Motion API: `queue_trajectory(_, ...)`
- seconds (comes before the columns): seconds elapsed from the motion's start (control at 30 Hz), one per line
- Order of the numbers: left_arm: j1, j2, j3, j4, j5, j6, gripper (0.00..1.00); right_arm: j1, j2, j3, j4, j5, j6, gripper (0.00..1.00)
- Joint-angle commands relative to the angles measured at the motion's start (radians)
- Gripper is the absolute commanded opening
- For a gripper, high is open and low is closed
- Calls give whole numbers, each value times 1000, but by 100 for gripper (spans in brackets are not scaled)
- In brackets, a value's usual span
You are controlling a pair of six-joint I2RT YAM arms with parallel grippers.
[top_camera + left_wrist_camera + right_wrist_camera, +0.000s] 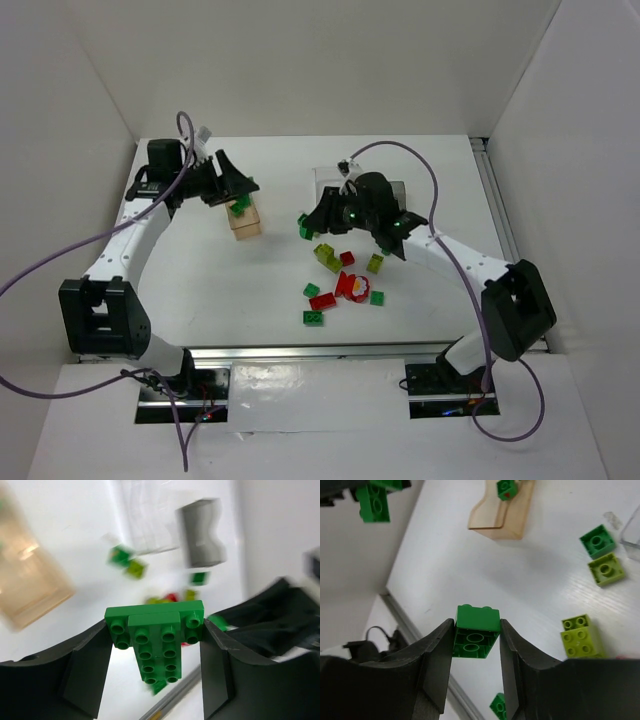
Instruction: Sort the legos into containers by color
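Note:
My left gripper is shut on a dark green lego piece, two plates stuck together, and holds it over the translucent orange-tan bin. That bin holds green bricks. My right gripper is shut on a dark green two-stud brick, held above the table left of the loose pile. The pile has red, yellow-green and dark green bricks and a round red piece. The clear bin and the dark grey bin stand behind my right arm.
Loose dark green and yellow-green bricks lie near the clear bin's corner. A metal rail runs along the table's near edge. White walls enclose the table on the left, back and right.

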Motion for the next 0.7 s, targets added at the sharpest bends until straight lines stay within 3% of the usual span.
queue_trajectory(0.0, -24, -12, 5, -397, -400, 204, 0, 24, 68, 82, -88, 129, -85, 27)
queue_trajectory(0.07, -35, -12, 16, -419, -451, 195, 0, 48, 106, 152, -98, 152, -108, 27)
queue_trajectory(0.13, -82, 0, 49, -479, -633, 186, 0, 75, 186, 249, -114, 181, -133, 27)
queue_trajectory(0.4, -136, 23, 47, -565, -867, 122, 0, 116, 372, 430, -105, 182, -165, 27)
queue_trajectory(0.67, -99, -89, -153, -578, -890, -6, 0, 159, 611, 682, -97, 172, -202, 28)
